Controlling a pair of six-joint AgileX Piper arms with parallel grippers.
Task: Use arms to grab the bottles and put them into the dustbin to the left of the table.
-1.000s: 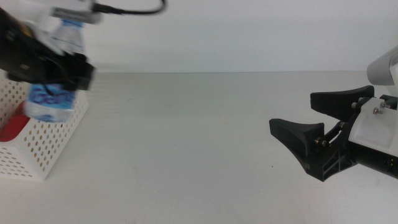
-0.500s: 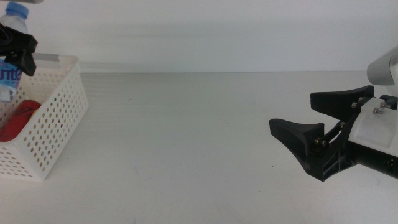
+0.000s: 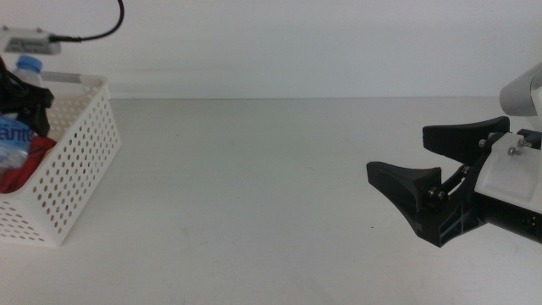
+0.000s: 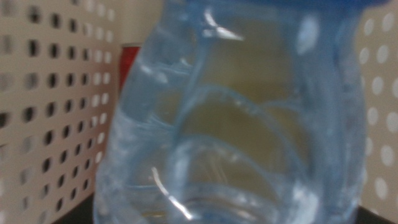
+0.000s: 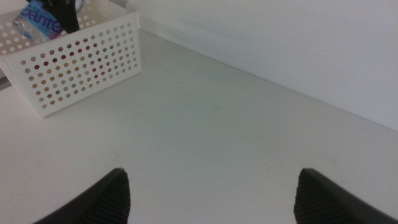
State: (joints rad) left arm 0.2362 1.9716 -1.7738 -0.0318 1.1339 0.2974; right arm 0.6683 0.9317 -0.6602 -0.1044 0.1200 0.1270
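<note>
**Over the basket: water bottle held inside the white bin**

At the left edge of the broad off-white surface [image 3: 254,195] I see the white rectangular plastic basket with perforated sides [image 3: 72,182]. My left claw [image 3: 24,103] is above and partly inside it, closed around the small clear water bottle with a blue cap [image 3: 19,127]. This bottle sits tilted inside the basket, its blue label showing over the rim. Under it I see something red [image 3: 17,165], lying in the basket; I cannot tell its shape. From the left wrist camera the clear bottle fills almost everything, with basket walls on both sides. My right claw [image 3: 449,182] waits at the right side, high over the surface, with its jaws wide apart and nothing between them.
</note>
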